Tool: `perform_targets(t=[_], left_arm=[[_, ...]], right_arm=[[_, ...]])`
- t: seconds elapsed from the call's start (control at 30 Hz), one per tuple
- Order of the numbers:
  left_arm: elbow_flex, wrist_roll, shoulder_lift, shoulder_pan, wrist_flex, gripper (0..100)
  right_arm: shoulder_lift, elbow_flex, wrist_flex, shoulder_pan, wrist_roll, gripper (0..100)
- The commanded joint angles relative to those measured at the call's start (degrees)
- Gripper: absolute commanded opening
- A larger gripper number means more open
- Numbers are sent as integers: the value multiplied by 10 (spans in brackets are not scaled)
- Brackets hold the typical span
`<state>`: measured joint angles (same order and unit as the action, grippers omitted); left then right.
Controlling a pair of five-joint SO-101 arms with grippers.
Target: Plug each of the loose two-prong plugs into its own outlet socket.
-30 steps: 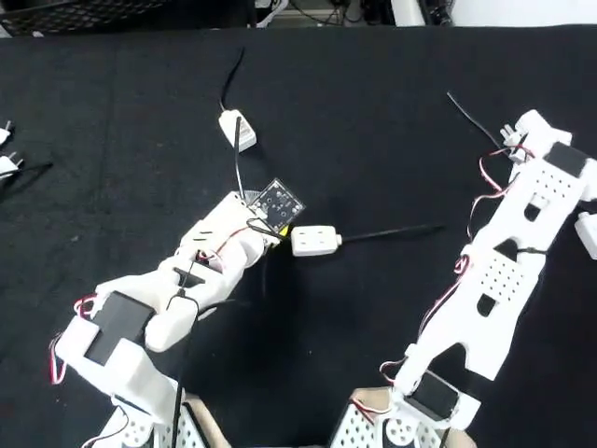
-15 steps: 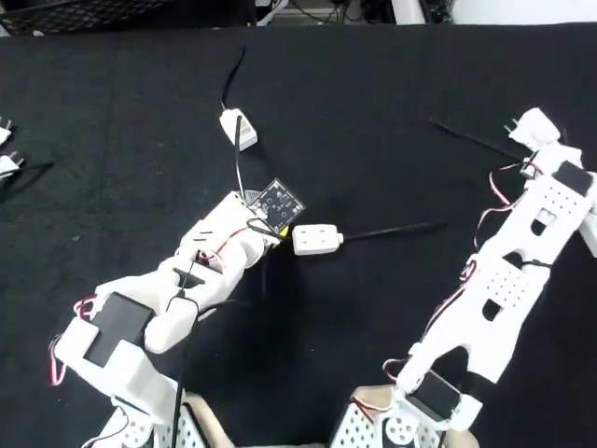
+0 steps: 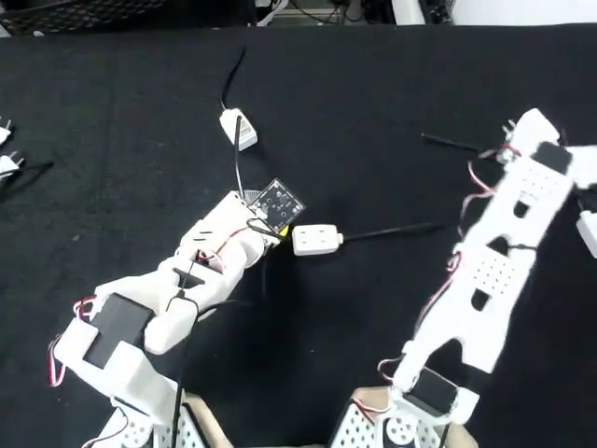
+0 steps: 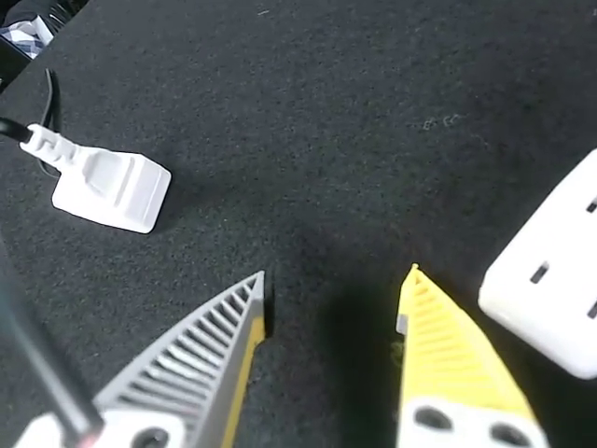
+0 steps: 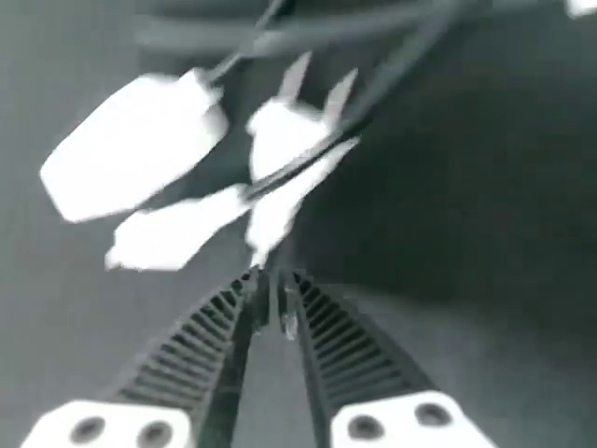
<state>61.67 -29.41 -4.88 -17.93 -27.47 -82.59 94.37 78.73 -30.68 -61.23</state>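
Note:
A white outlet socket [image 3: 314, 240] with a black cable lies mid-table; in the left wrist view the outlet socket [image 4: 550, 289] shows its slots. My left gripper [image 3: 280, 230] hovers just beside it, open [image 4: 338, 273], nothing between its fingers. Farther back lies a second white socket [image 3: 238, 129] on a black cable, also seen as the white block [image 4: 107, 187]. At the far right my right gripper [image 3: 516, 135] is shut [image 5: 270, 277] and empty, a white two-prong plug [image 5: 289, 131] just beyond its fingertips. The plug's black cable [image 3: 452, 144] trails left.
Two loose white plugs [image 3: 6, 149] lie at the table's left edge. A white piece [image 3: 588, 233] sits at the right edge beside the right arm. Blurred white shapes [image 5: 131, 140] lie beyond the plug by my right gripper. The table's back edge borders room clutter.
The right arm has swung left and tilted, and the cable's free end has dropped toward the table's middle. The left arm has kept still.

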Motion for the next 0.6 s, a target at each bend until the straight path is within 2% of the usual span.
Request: perform_targets(t=[0.0, 0.13, 0.23, 0.33, 0.43, 0.57], left_arm=[[-1, -4, 25, 5, -9, 238], [0, -4, 25, 5, -9, 238], [0, -4, 25, 5, -9, 238], [0, -5, 25, 5, -9, 238], [0, -5, 25, 4, -9, 238], [0, -5, 25, 4, -9, 238]], right_arm=[[68, 11, 31, 35, 31, 12], [92, 11, 52, 51, 76, 12], [98, 12, 42, 33, 95, 13], [94, 5, -33, 5, 137, 23], [71, -1, -119, -18, 215, 99], [31, 13, -160, -28, 306, 169]])
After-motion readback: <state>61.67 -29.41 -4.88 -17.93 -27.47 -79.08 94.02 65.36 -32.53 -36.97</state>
